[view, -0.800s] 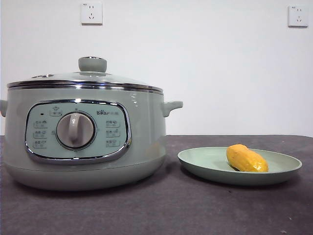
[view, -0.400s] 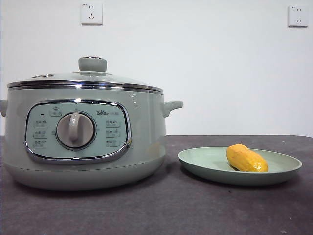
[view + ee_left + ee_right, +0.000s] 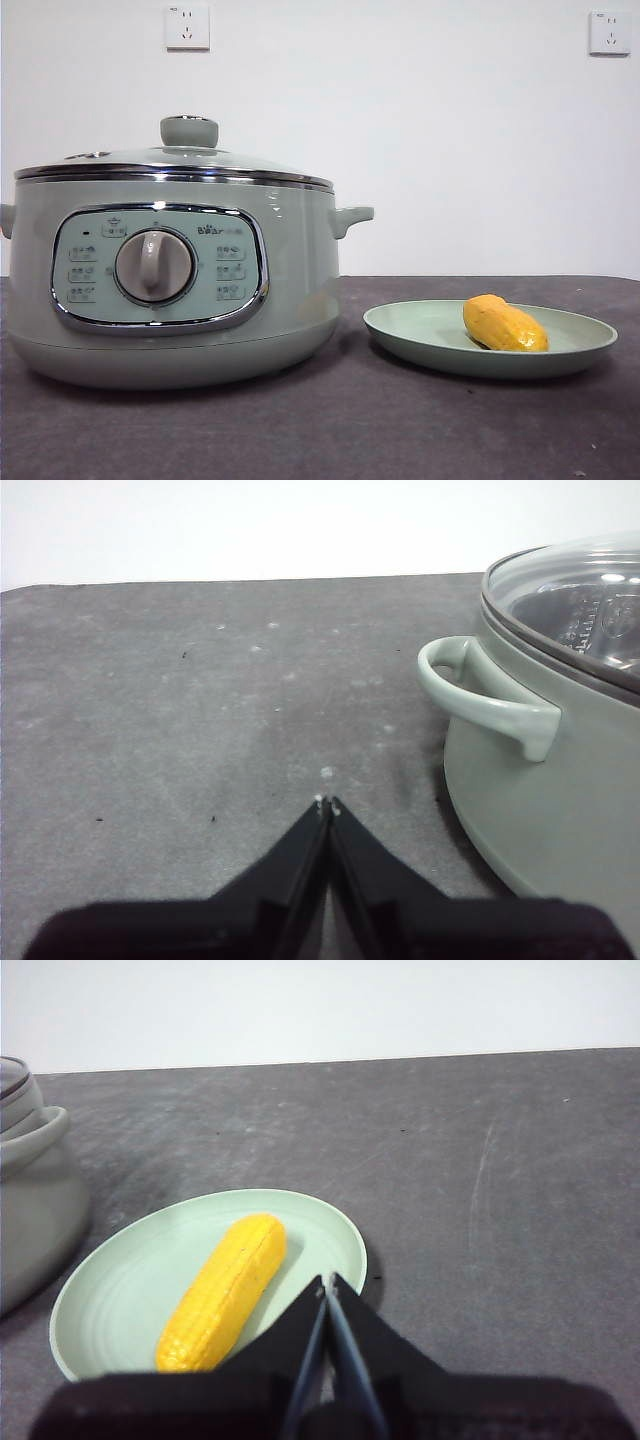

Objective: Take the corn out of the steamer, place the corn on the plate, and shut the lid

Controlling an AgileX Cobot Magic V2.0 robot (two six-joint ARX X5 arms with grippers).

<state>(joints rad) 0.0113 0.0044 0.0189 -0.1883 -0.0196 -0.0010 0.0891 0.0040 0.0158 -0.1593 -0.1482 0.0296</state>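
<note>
The sage-green steamer (image 3: 170, 285) stands at the left of the table with the glass lid (image 3: 175, 160) seated on its chrome rim. It also shows in the left wrist view (image 3: 560, 770), lid (image 3: 570, 600) on. The yellow corn (image 3: 503, 324) lies on the pale green plate (image 3: 420, 335) to the steamer's right. In the right wrist view the corn (image 3: 225, 1290) lies on the plate (image 3: 110, 1305). My left gripper (image 3: 327, 804) is shut and empty over bare table beside the steamer's handle. My right gripper (image 3: 327, 1282) is shut and empty, close to the plate's rim.
The grey table (image 3: 330, 430) stretches under both things. A white wall with two sockets (image 3: 187, 27) stands behind. The steamer's side handle (image 3: 480, 695) juts out near my left gripper. Neither arm shows in the front view.
</note>
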